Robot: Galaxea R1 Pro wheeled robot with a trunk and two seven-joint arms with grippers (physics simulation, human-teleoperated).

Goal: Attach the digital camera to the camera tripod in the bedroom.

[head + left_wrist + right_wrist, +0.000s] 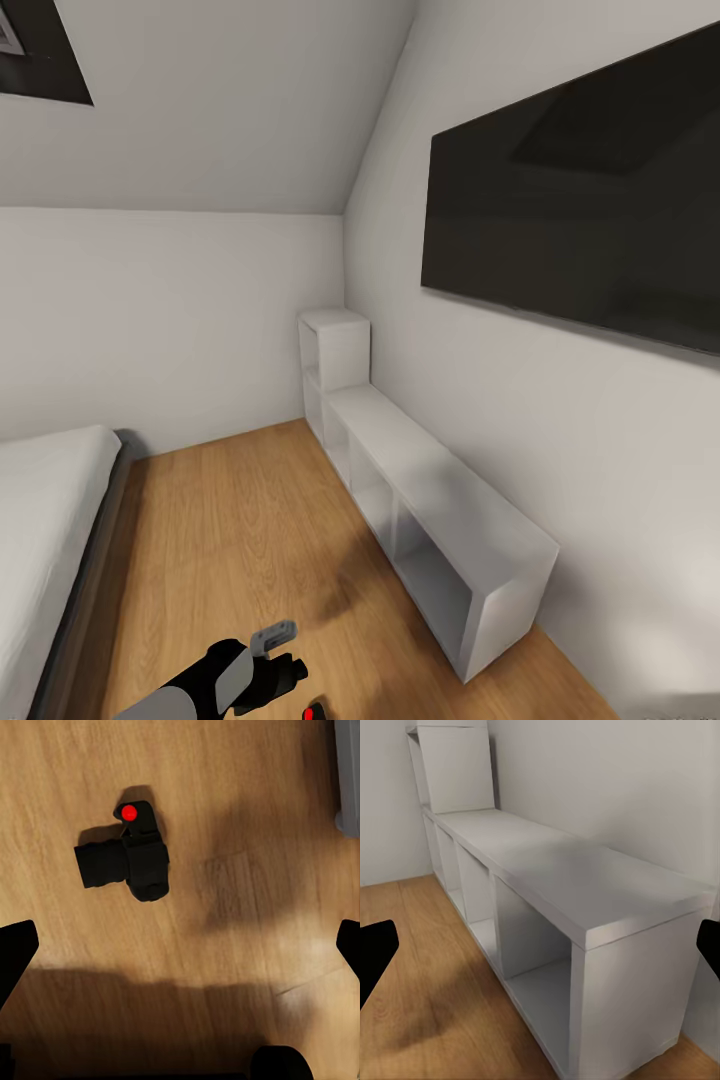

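The head view looks into the bedroom point(200, 300): a white bed point(45, 520), a wood floor point(250, 540), a black TV point(580, 190) on the wall and low white shelves point(440, 510). At the bottom edge the left gripper point(285, 655) hangs over the floor, beside a bit of red. The left wrist view tells more: the digital camera point(127, 859) lies on the floor, below the wide-apart fingers point(15, 952), not touched. The right wrist view faces the shelves, its fingers point(375, 952) also spread wide and holding nothing.
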